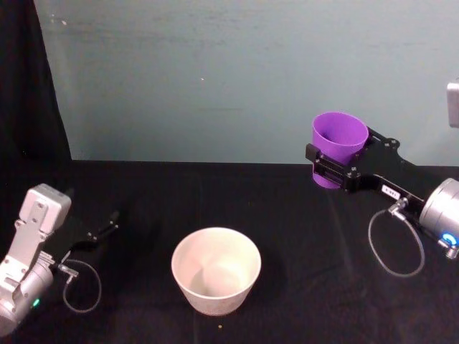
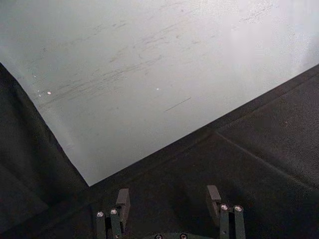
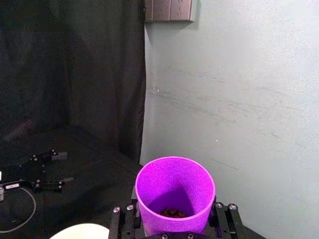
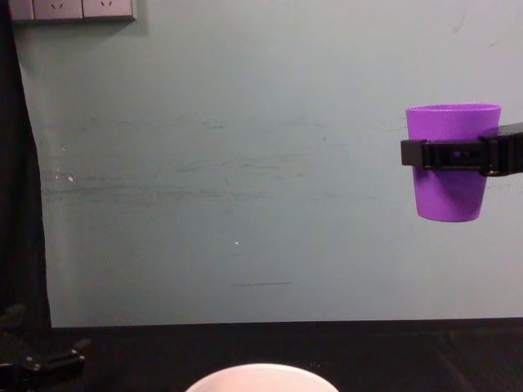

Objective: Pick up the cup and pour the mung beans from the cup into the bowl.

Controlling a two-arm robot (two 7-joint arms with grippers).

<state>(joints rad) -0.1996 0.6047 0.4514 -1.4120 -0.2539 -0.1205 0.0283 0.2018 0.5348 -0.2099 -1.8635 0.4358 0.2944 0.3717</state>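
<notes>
- Left end effector [image 2: 168, 200]: black fingers, silver screw heads [image 2: 100, 214] at their bases.
- Right end effector [image 1: 338, 166]: flat black plates, small white label [image 1: 391, 190].
- Silver-grey wrist housings [image 1: 36, 229], green light [image 1: 34, 302] left, blue light [image 1: 450, 239] right; thin looped cables [image 1: 393, 252].

Lab test bench; black-draped table [image 1: 308, 301]; bare wall [image 1: 215, 72]

Soft, even light covers the pale wall [image 2: 149, 74], brightest toward the upper right of the left wrist view. The black desk [image 1: 143, 193] stays dim and swallows shadows. A faint shadow lies inside the bowl [image 1: 215, 295].
</notes>
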